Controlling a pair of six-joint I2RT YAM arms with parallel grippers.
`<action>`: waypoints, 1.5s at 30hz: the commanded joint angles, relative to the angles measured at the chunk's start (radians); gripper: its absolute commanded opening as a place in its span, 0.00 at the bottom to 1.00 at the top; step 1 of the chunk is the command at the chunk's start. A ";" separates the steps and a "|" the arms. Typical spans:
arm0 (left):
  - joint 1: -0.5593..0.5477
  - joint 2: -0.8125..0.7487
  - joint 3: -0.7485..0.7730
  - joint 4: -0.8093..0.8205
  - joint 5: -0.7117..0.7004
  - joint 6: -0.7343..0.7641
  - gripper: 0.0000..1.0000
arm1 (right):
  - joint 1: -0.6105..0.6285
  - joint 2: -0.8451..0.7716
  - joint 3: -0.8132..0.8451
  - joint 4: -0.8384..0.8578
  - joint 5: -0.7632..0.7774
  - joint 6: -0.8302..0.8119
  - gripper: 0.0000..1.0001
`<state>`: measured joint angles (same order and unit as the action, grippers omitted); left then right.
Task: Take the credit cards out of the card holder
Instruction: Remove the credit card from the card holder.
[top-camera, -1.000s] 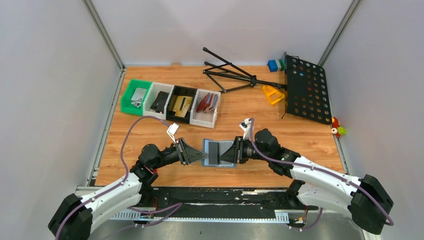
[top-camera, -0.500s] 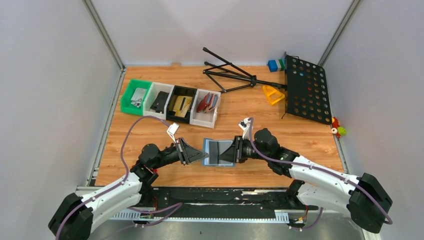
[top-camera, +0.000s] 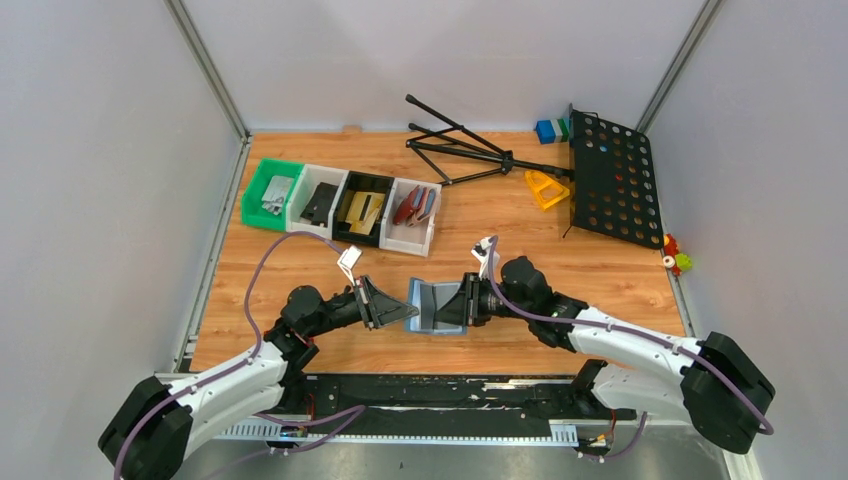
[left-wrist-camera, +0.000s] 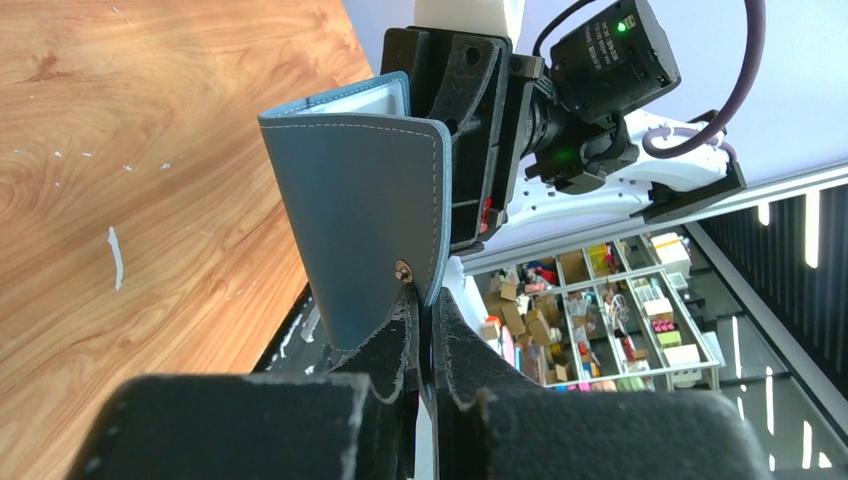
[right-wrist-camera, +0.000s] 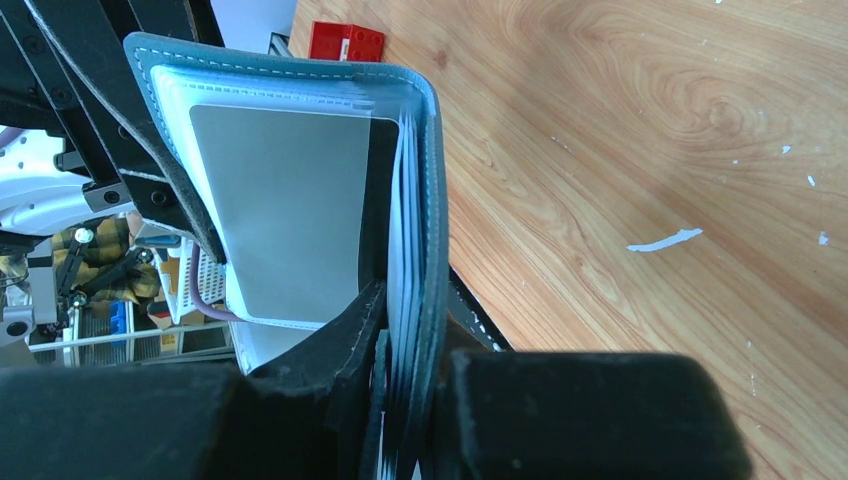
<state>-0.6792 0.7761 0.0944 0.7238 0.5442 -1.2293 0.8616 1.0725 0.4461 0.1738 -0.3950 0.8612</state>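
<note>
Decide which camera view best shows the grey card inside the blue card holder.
The right wrist view: the grey card is large and close, tucked in the card holder. The top external view gives only a small grey patch; the left wrist view shows just the holder's outer cover.

I hold the card holder (top-camera: 424, 302) between my two arms, near the front middle of the wooden table (top-camera: 300, 270). My left gripper (top-camera: 408, 313) is closed on its left edge, my right gripper (top-camera: 456, 305) on its right half. The slate-blue cover stands partly open — whether it is off the table I cannot tell from above. At the far left four bins sit in a row: a green bin (top-camera: 252, 205), a white bin (top-camera: 330, 170), a black bin (top-camera: 368, 177) with gold-tan cards (top-camera: 360, 208), and an end bin (top-camera: 408, 243) with a dark red wallet (top-camera: 406, 208). Behind lies a folded black music stand (top-camera: 470, 152) — its perforated desk (top-camera: 613, 190) on the right.
</note>
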 joint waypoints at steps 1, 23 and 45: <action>-0.003 0.007 0.037 0.140 0.023 -0.018 0.03 | 0.005 0.006 0.026 0.074 -0.029 -0.011 0.01; -0.022 0.093 0.104 -0.070 -0.013 0.085 0.00 | 0.017 0.069 0.033 0.067 0.004 -0.014 0.23; -0.022 0.026 0.148 -0.309 -0.048 0.164 0.00 | 0.017 -0.043 -0.022 0.064 0.040 -0.006 0.94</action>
<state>-0.6968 0.8093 0.1967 0.4042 0.5014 -1.0908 0.8738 1.0431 0.4320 0.1780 -0.3641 0.8474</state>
